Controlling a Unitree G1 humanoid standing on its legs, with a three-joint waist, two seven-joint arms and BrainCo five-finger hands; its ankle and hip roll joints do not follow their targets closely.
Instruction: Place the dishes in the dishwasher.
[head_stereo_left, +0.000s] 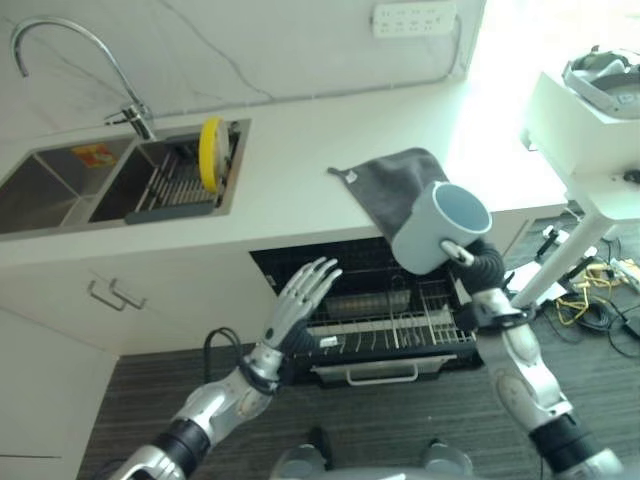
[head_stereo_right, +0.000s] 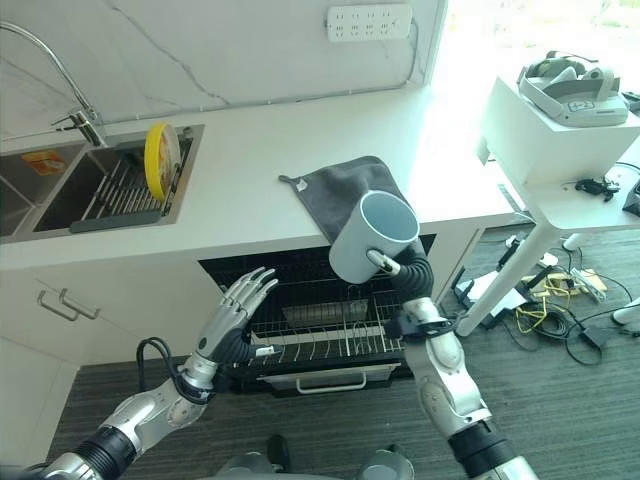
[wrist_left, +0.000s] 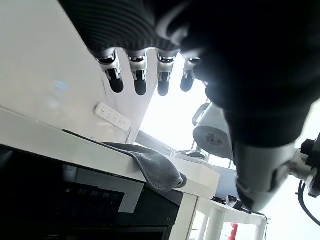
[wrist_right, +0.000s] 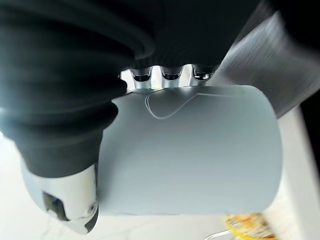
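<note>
The right hand (head_stereo_right: 392, 262) holds a pale blue-grey ceramic mug (head_stereo_right: 373, 236) by its body, its fingers (wrist_right: 171, 75) clenched around it, the mug raised in the air above the open dishwasher's pulled-out wire rack (head_stereo_right: 330, 335) and tilted so its mouth faces up and outward. Behind the mug a dark grey cloth (head_stereo_left: 400, 185) lies on the white bench (head_stereo_left: 300, 150), draped over the front edge. The left hand (head_stereo_left: 300, 300) hovers over the left side of the rack, fingers (wrist_left: 139, 80) released and spread, holding nothing. Further left, a yellow round plate (head_stereo_left: 210, 153) stands on edge in a grey drying rack (head_stereo_left: 180, 185) inside the steel sink (head_stereo_left: 60, 185), below a curved chrome tap (head_stereo_left: 70, 55).
</note>
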